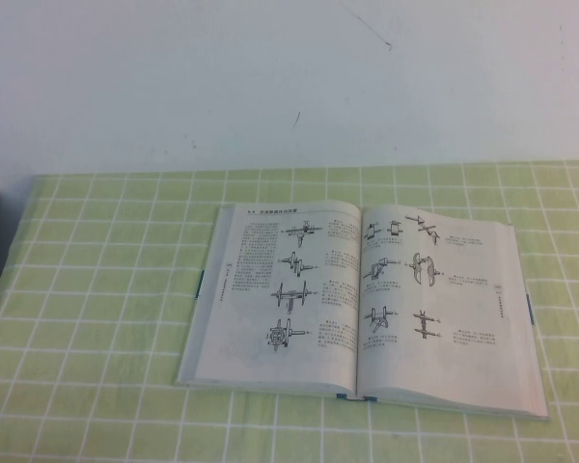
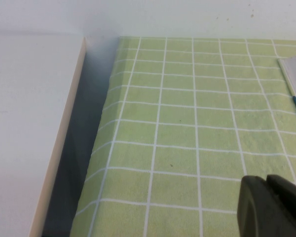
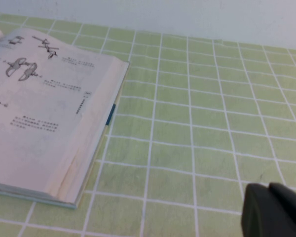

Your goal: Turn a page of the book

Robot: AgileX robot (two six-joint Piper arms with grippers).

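The book (image 1: 367, 304) lies open and flat on the green checked tablecloth (image 1: 96, 318), the page (image 1: 444, 309) with six sketches untouched. Left gripper (image 2: 274, 207) parked off its left, right gripper (image 3: 276, 212) off its right, both clenched, empty. Next: right reaches the page's edge.

A green, white-gridded cloth covers the tabletop (image 1: 106, 289). The book (image 1: 367, 299) lies open and flat on it, beside the right gripper (image 3: 276, 212), which hovers above bare cloth.
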